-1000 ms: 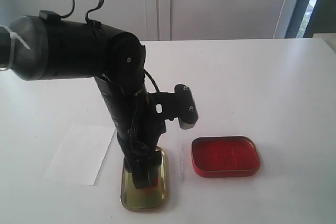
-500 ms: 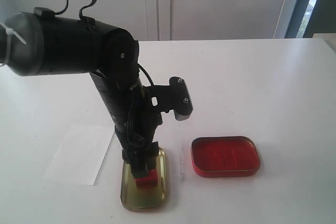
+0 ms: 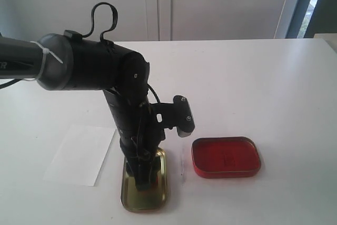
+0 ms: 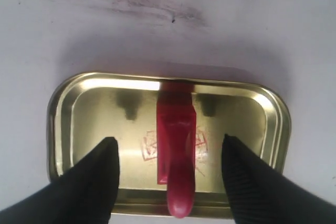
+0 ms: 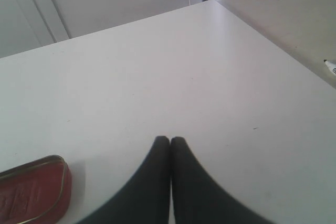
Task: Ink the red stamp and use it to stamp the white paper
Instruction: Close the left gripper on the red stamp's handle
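1. Gold-coloured metal, the tin lid [image 4: 62,109] lay on the white table [image 3: 253,88] and held the red stamp [image 4: 176,156], which stood near its middle on a faint red imprint.
2. The left gripper [image 4: 169,141] hung low over the lid with its jaws spread wide, one finger on either side of the stamp and neither touching it; nothing was grasped.
3. The step in hand looked to be picking up the stamp. To do it well, the fingers should be centred on the handle, closed squarely on its sides, and lifted straight up so that the light lid is not dragged along.
4. The red ink tin [image 3: 226,174] sat open just beside the lid, with only its red pad inside, bearing a faint pressed mark.
5. The white paper [image 3: 81,154] lay flat on the lid's other side, near it, and looked blank.
6. The right gripper [image 5: 170,142] rested apart from the work near the ink tin, jaws pressed together on nothing.
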Tool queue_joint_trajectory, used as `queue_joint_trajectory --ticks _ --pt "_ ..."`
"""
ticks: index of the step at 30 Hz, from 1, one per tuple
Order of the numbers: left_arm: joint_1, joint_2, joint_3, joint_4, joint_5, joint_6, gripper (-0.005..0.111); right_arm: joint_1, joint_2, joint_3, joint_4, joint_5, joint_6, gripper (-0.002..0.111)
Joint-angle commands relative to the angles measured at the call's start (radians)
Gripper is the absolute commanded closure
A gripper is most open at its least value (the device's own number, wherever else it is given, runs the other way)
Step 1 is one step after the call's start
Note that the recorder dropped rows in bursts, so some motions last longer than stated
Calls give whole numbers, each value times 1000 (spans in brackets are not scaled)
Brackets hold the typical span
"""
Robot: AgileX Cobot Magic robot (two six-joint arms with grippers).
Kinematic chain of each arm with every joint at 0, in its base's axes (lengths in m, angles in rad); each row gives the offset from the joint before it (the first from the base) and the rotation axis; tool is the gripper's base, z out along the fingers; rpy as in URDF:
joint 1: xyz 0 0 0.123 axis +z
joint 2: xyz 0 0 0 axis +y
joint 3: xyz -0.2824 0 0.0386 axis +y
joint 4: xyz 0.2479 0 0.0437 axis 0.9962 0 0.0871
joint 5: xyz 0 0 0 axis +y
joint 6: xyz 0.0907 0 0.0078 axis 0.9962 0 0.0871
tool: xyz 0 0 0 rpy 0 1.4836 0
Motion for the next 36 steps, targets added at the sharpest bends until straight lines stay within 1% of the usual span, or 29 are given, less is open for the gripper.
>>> queue_joint_trajectory --ticks 1,21,23,25,32,36 --pt "4 2 7 -17 10 4 45 -5 -6 2 0 -3 0 108" --pt "4 38 7 -17 8 1 45 -5 -6 2 0 -3 0 108" --pt "4 38 7 -14 10 1 46 -5 -6 2 0 -3 0 108" --pt "4 38 7 -15 13 1 50 -5 -6 2 0 -3 0 108" --pt "4 38 7 -3 71 1 81 -5 -6 2 0 -3 0 108" --pt "4 38 7 -1 74 1 98 -5 -6 2 0 -3 0 108"
